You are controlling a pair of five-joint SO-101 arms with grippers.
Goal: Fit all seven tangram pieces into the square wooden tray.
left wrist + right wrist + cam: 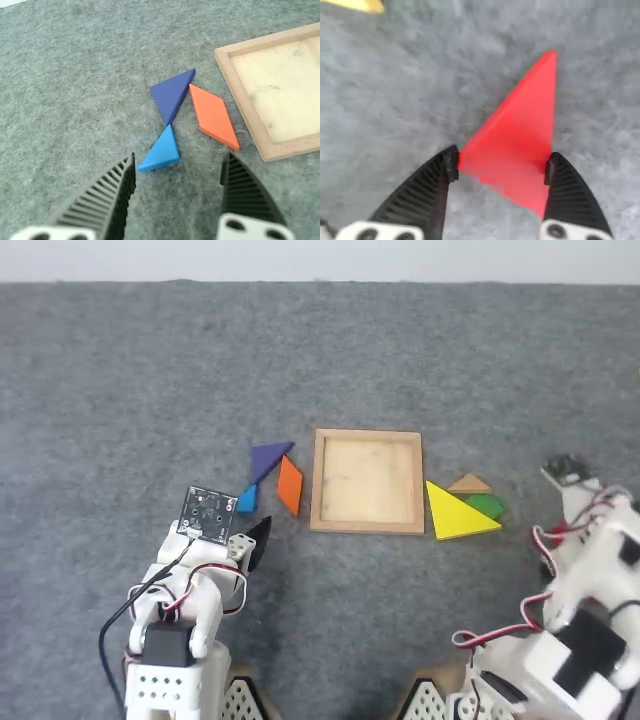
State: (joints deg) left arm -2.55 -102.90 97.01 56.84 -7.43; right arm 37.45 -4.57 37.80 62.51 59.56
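Left gripper (180, 160) hangs low over the grey felt (150, 370), jaws spread wide and holding nothing. The light blue triangle (161, 152) lies flat on the felt just ahead of the gap, nearer one ribbed finger than the other. Tip to tip with it sits the dark blue triangle (171, 92), and the orange parallelogram (214, 117) touches that one at a corner. The parallelogram lies just beside the left rim of the square wooden tray (318, 480) but clear of it.

The tray sits mid-table, its pale floor bare wood from rim to rim.

On the tray's right side, the big yellow triangle (457, 512) lies with one corner just beside the rim. A small tan triangle (469, 483) is close behind it. A green piece (488, 505) is tucked against the yellow's long edge, its shape hard to make out from here.

Right gripper (502, 155) has the red triangle (520, 150) between its jaws. One fingertip meets a corner and the other presses the opposite edge, so it looks pinched. Whether the piece is off the felt I can't tell, because that view is smeared. A sliver of yellow shows at the frame's far corner.
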